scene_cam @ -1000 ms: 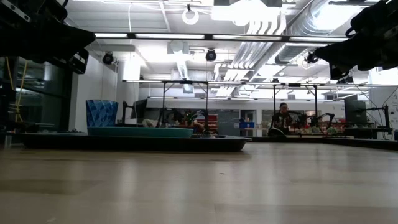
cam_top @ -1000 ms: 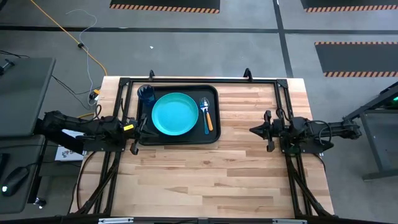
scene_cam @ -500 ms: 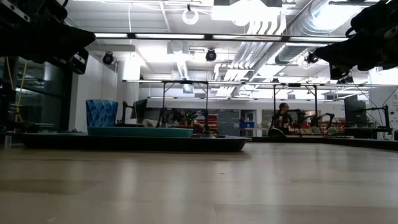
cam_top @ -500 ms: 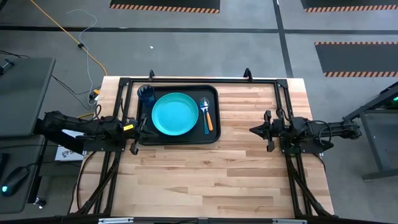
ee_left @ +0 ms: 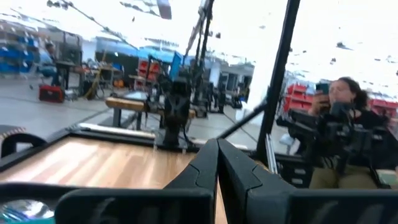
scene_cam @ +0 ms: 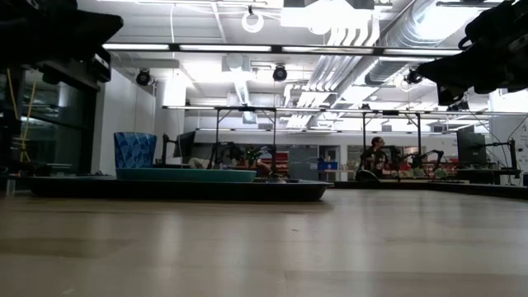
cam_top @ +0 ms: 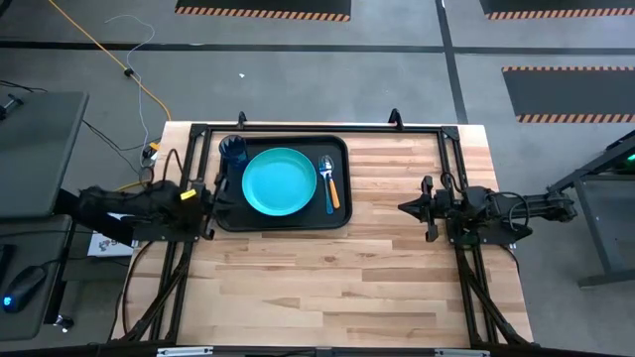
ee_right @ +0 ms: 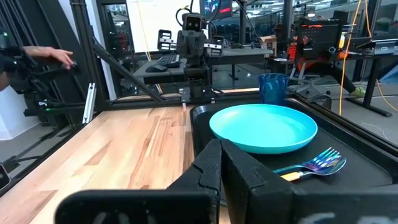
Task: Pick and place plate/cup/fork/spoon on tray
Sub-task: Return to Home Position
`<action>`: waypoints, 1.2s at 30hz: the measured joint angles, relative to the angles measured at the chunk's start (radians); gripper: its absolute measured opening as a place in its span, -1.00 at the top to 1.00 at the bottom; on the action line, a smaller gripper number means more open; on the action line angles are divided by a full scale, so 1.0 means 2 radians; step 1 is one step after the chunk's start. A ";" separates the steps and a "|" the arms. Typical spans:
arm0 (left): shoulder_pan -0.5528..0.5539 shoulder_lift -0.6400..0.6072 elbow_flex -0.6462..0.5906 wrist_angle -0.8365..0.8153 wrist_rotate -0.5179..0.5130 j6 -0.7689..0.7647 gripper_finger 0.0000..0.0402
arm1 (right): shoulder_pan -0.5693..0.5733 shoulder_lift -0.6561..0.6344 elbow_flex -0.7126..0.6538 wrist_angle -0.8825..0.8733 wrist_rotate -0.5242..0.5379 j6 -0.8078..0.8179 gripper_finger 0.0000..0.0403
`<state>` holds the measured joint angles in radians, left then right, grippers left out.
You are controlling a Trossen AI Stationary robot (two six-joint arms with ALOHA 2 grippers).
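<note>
The black tray [cam_top: 298,224] lies at the table's far left. On it rest the turquoise plate [cam_top: 279,181] in the middle, the dark-blue cup [cam_top: 233,151] upright in the far left corner, and the fork [cam_top: 324,167] and orange-handled spoon [cam_top: 334,193] side by side to the plate's right. My left gripper [cam_top: 210,194] is shut and empty just off the tray's left rim, above the table. My right gripper [cam_top: 402,208] is shut and empty, well right of the tray, pointing toward it. The right wrist view shows the plate [ee_right: 263,127], cup [ee_right: 273,88] and fork [ee_right: 320,162].
A black metal frame [cam_top: 317,127] runs around the table's far part and sides. Bare wood [cam_top: 337,288] fills the near half of the table. People show in the room beyond in the left wrist view [ee_left: 345,112] and the low view [scene_cam: 376,153].
My left gripper has drawn back a little toward the table's left edge and slightly toward the far edge, away from the tray's rim, staying shut. The right arm and the things on the tray have kept still.
</note>
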<state>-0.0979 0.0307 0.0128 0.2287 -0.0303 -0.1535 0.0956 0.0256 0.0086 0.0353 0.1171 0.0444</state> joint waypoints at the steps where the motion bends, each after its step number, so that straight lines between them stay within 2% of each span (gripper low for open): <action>1: 0.004 -0.006 0.000 0.000 0.000 0.000 1.00 | 0.000 0.000 0.000 0.000 0.001 0.000 1.00; 18: 0.078 -0.014 0.000 -0.013 0.000 0.000 1.00 | 0.000 0.000 0.000 0.000 0.000 0.000 1.00; 36: 0.081 -0.013 0.000 -0.014 -0.004 0.000 1.00 | 0.000 0.000 0.000 0.000 -0.001 0.000 1.00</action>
<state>0.0643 0.0044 0.0128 0.2014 -0.0376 -0.1535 0.0955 0.0257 0.0082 0.0357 0.1150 0.0444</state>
